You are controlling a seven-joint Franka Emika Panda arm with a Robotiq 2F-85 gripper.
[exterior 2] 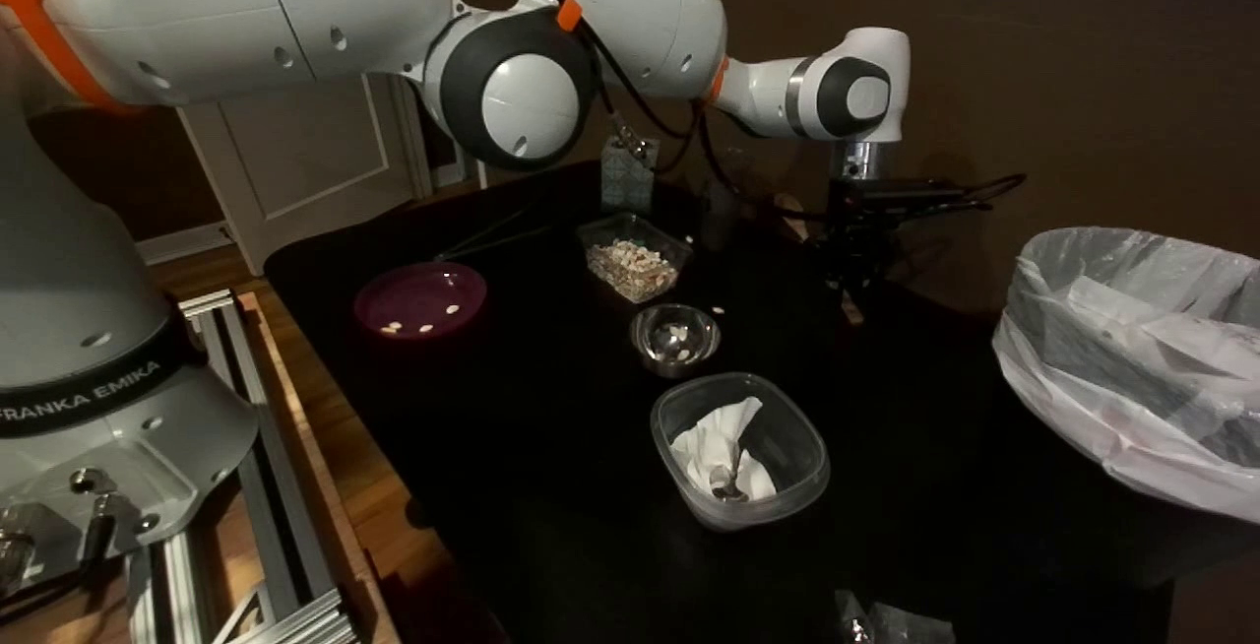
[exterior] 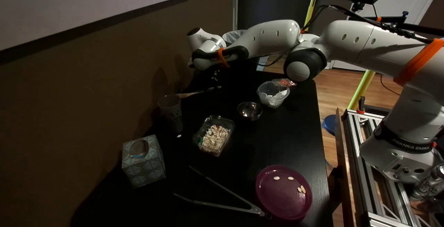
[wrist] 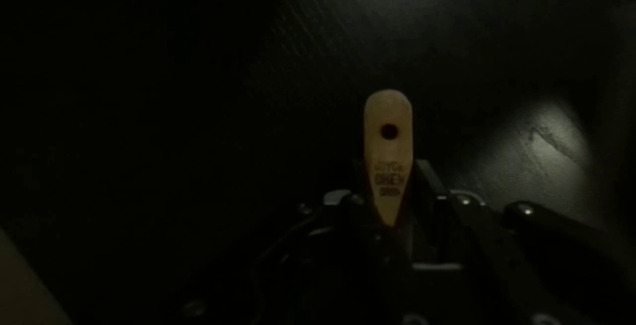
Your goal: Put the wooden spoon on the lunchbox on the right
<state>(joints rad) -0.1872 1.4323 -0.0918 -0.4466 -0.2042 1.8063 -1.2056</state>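
blurry lettering [wrist: 389, 180] on wooden spoon [wrist: 389, 151]

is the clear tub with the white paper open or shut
Open: no lid covers the clear tub, and crumpled white paper shows uncovered inside it in an exterior view.

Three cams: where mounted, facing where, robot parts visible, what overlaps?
Wrist view: on the wrist, facing wooden spoon and table; only the claw shows.
An exterior view: raised, plate end, facing along the table; arm, base, claw unclear.
An exterior view: raised, trash can end, facing the tissue box; arm, base, dark claw.
Both exterior views share plate, tissue box, seed tub.
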